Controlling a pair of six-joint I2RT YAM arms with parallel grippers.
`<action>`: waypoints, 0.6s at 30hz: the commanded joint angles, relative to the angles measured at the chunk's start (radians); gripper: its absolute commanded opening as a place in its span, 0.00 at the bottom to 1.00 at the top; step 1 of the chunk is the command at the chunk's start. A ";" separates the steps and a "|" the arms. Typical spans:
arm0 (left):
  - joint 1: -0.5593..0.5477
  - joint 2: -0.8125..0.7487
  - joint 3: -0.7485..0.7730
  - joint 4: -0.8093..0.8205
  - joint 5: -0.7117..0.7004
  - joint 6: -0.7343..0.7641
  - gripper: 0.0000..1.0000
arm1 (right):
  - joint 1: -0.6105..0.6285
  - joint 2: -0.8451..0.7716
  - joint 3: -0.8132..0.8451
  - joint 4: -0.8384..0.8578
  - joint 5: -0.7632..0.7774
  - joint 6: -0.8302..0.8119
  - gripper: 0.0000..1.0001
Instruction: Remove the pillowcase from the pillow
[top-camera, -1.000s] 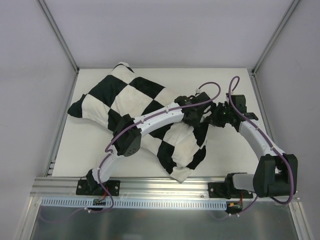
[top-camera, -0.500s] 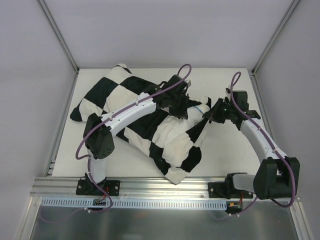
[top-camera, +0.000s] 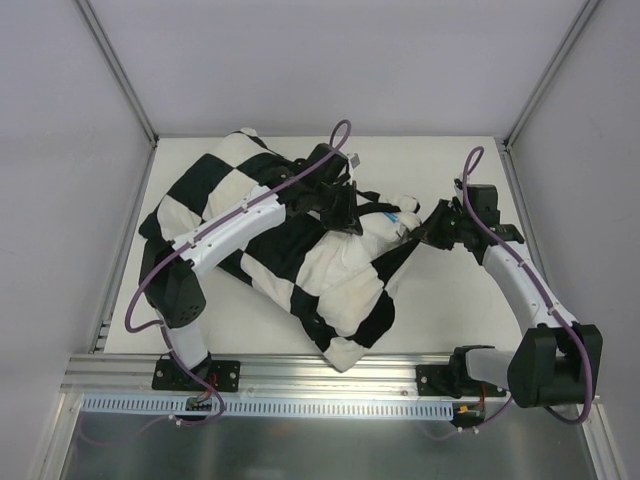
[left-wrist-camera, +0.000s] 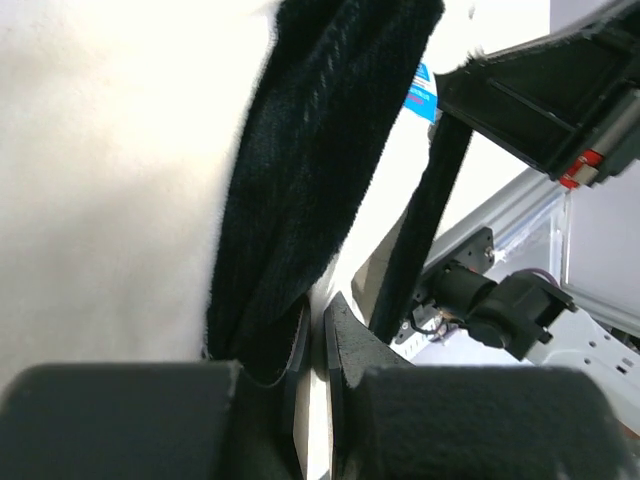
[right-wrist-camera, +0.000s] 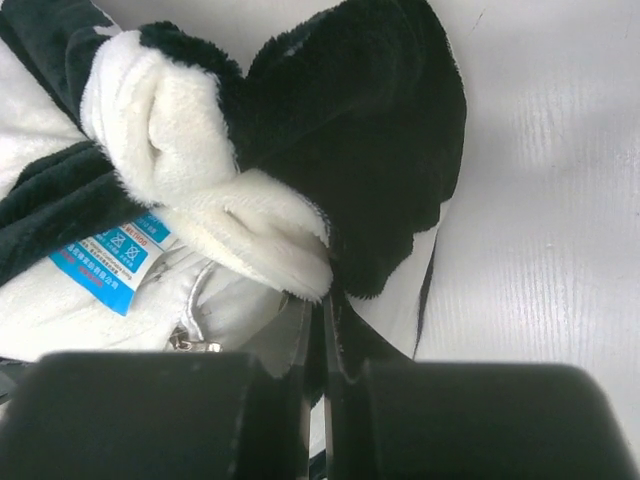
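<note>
On the white tabletop (top-camera: 450, 300), a blue tag shows among the folds of the black-and-white checkered fleece pillowcase (top-camera: 300, 250). The left gripper (left-wrist-camera: 318, 325) has its jaws pinching a black fold of the case. The right gripper (right-wrist-camera: 318, 320) has its jaws clamped on a fold of the case.

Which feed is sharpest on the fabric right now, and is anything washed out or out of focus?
Right wrist: crisp on the pillowcase fur and the blue tag; its own fingers are a dark blur. Left wrist: the white fabric is blown out with no texture, the black strip is readable, the fingers are blurred. Top external: even light, soft shadows, no glare.
</note>
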 joint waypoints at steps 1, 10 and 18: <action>0.043 -0.147 0.019 0.006 0.030 -0.002 0.00 | -0.027 -0.002 0.066 -0.043 0.152 -0.052 0.01; 0.043 -0.296 -0.093 0.009 0.165 0.040 0.00 | -0.089 0.260 0.362 -0.057 0.034 -0.033 0.01; 0.042 -0.447 -0.331 0.050 0.188 0.002 0.00 | -0.105 0.431 0.548 -0.060 -0.035 0.021 0.01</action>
